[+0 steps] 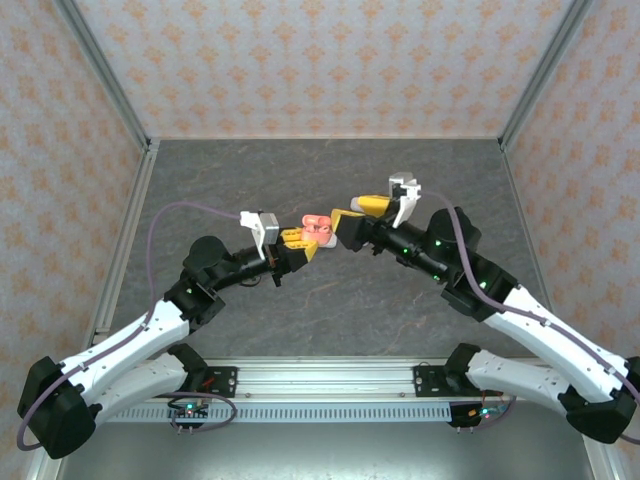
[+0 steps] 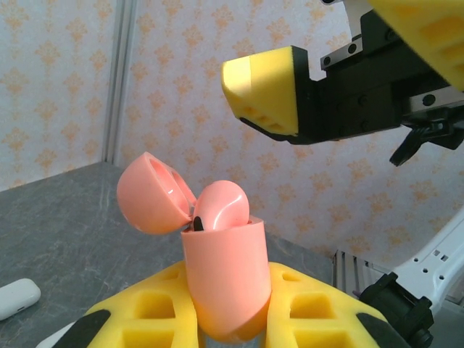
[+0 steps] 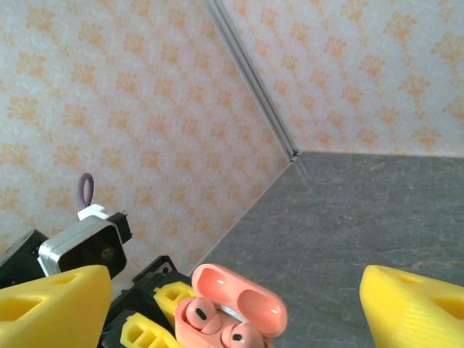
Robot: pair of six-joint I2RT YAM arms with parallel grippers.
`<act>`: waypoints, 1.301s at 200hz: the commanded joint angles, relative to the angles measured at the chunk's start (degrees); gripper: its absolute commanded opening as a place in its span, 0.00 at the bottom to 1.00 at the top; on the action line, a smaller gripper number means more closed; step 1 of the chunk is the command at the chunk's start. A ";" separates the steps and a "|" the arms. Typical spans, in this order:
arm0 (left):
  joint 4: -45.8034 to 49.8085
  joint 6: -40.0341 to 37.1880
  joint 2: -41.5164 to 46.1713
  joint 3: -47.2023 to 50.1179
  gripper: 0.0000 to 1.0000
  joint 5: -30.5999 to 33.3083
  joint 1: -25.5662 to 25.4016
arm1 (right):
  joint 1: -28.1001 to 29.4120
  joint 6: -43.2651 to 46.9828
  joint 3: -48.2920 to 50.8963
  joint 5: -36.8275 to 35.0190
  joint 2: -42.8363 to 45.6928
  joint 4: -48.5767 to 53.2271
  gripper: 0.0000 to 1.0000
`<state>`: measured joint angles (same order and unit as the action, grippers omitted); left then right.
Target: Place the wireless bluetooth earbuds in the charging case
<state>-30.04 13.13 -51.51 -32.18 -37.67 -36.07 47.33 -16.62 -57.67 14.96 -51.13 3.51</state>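
Left gripper [image 1: 298,243] is clamped on the coral charging case [image 2: 225,279], holding it clear above the table [image 1: 300,320]. The lid [image 2: 148,192] is hinged back. Inside the case sit two coral-red earbuds [image 3: 199,314], side by side, rounded heads up (how deep they sit, I cannot tell). Right gripper [image 1: 345,218] hangs just beside the case, jaws spread wide, nothing between them. Well off from the case, a small white rounded object [image 2: 16,297] lies on the table.
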 commanded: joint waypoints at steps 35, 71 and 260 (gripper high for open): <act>-4.33 0.12 2.34 -0.02 0.00 -1.71 -0.58 | -6.65 -5.71 0.67 17.94 -2.54 2.19 0.99; -3.54 -0.24 2.03 -0.51 0.00 -1.70 -0.82 | -6.64 -8.22 1.10 26.74 -6.65 -3.72 0.99; -1.34 -1.64 -0.26 -1.48 0.00 0.84 -1.19 | -6.21 -7.85 3.18 36.00 -5.09 -12.48 0.77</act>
<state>-31.59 12.08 -51.05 -32.32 -38.63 -37.15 40.29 -25.34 -55.77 47.33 -59.55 -6.07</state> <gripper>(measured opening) 0.175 0.784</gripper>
